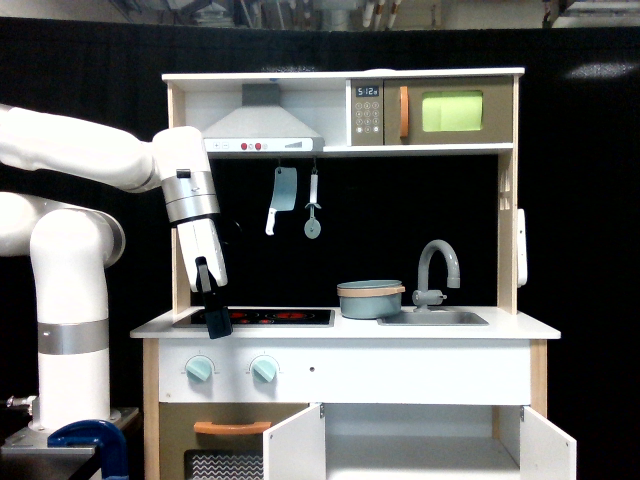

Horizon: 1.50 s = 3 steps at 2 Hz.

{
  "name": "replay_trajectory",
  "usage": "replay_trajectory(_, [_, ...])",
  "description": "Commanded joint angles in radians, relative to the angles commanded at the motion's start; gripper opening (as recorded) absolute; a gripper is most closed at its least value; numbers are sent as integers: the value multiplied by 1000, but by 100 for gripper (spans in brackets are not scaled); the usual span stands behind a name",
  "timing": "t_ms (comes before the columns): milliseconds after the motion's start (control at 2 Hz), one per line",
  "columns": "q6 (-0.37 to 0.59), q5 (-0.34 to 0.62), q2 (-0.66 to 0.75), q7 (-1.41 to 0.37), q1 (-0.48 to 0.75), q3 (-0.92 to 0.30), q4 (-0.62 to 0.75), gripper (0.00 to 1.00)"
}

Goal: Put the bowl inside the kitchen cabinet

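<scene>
While the white arm (pixel 90 160) reaches in from the exterior view's left, we see its gripper (pixel 217 322) hanging, slightly tilted, over the left end of the worktop (pixel 345 327), its dark fingers down at the near left corner of the black hob (pixel 270 316). We cannot tell how the jaws stand, since the fingers show only as one dark shape from this side, and we see nothing held in them. The bowl (pixel 370 298) sits upright on the worktop toward its right half, between the hob and the sink (pixel 432 318), just beside the sink's left edge and well apart from the gripper. We find the grey tap (pixel 438 268) rising behind the sink. Below the worktop the kitchen cabinet (pixel 420 445) stands with both white doors swung open, and what we see of its pale interior holds nothing. To its left we see the oven's orange handle (pixel 232 427), and above it two pale blue knobs (pixel 232 369). On the back wall a toy cleaver (pixel 281 198) and a small utensil (pixel 313 208) hang under the hood (pixel 262 124), and the microwave (pixel 432 111) fills the right of the top shelf.
</scene>
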Motion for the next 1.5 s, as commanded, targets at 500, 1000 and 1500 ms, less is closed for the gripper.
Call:
replay_trajectory(500, [12, -32, -88, -32, -30, -38, -4, 100])
replay_trajectory(1000, [-93, -43, 258, 140, -91, 89, 157, 100])
replay_trajectory(1500, [-229, -71, 392, 244, -118, 187, 250, 100])
